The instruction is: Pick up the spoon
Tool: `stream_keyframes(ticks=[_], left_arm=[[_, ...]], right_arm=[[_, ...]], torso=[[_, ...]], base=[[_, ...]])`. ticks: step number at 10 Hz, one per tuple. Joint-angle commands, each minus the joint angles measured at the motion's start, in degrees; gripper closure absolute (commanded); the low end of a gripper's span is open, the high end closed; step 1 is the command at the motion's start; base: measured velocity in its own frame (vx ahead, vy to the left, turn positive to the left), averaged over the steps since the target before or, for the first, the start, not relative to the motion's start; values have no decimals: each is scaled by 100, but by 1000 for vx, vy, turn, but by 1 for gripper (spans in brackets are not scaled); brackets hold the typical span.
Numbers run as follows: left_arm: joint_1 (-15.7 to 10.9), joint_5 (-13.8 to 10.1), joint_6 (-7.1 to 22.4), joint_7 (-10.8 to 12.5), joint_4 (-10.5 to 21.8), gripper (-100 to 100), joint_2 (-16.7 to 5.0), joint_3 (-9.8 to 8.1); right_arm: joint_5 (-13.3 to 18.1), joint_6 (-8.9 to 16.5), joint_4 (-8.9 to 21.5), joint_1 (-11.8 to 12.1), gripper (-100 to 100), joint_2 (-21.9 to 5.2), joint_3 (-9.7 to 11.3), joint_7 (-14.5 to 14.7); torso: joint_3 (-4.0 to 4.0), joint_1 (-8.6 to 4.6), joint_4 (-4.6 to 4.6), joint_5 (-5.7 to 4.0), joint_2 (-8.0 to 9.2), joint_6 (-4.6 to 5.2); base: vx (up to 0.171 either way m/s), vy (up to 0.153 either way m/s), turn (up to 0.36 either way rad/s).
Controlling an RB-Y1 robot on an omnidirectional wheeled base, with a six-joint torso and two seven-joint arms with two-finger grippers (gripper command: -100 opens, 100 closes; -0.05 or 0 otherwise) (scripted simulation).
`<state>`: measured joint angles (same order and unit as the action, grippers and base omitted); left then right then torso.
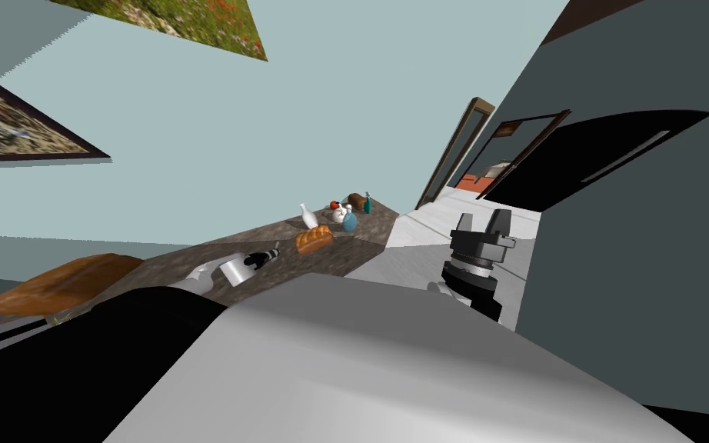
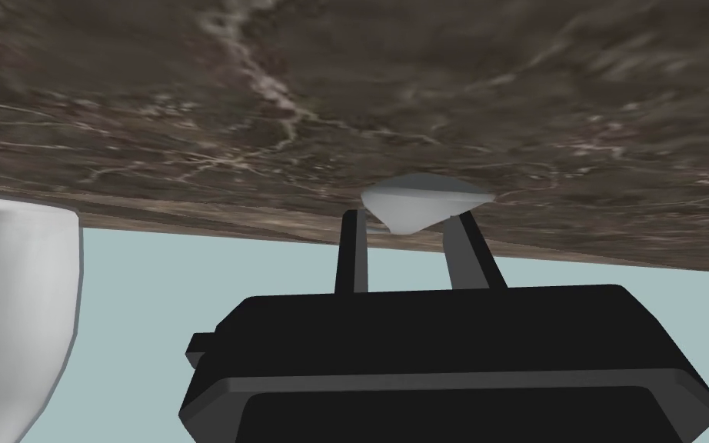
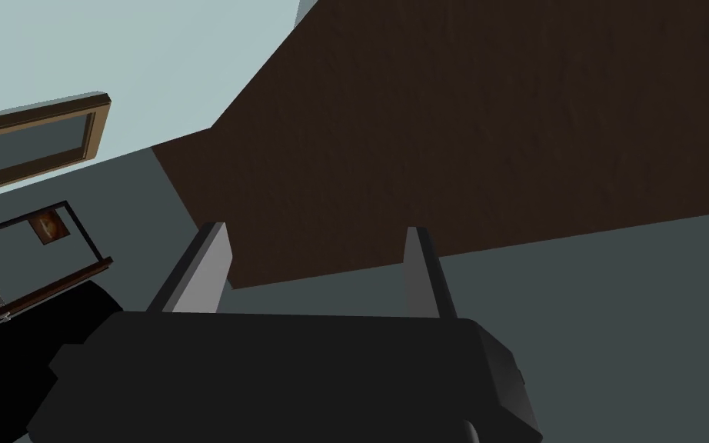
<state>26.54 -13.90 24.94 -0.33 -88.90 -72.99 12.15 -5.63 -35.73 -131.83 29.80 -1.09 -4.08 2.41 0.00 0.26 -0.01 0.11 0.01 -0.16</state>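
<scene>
Since the left tool (image 2: 407,218) is pinched down to a narrow gap, way tighter than its open stance, I'd say it's got the spoon (image 2: 422,201); the pale rounded bit sits right at the fingertips, squeezed between them, low against the brown marbled surface (image 2: 191,115) near its edge; can't tell if it's lifted clear or touching, honestly; coming in low makes sense for something that flat; next up is a straight lift, and such a slim grip could let it twist; right tool (image 3: 314,231) hangs spread open off to the side, holding nothing, out of the way.
</scene>
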Motion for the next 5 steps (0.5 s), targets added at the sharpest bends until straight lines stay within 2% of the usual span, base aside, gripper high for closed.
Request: stream_keyframes(ticks=[1,5], left_arm=[[-46,45,162,7,-224,100,-30,40],[-73,216,528,45,-836,100,-84,69]], right_arm=[[0,0,0,0,0,0,0,0],[0,0,0,0,0,0,0,0]], torso=[[0,0,0,0,0,0],[-2,-2,-1,0,-2,4]], base=[[30,34,173],[31,28,147]])
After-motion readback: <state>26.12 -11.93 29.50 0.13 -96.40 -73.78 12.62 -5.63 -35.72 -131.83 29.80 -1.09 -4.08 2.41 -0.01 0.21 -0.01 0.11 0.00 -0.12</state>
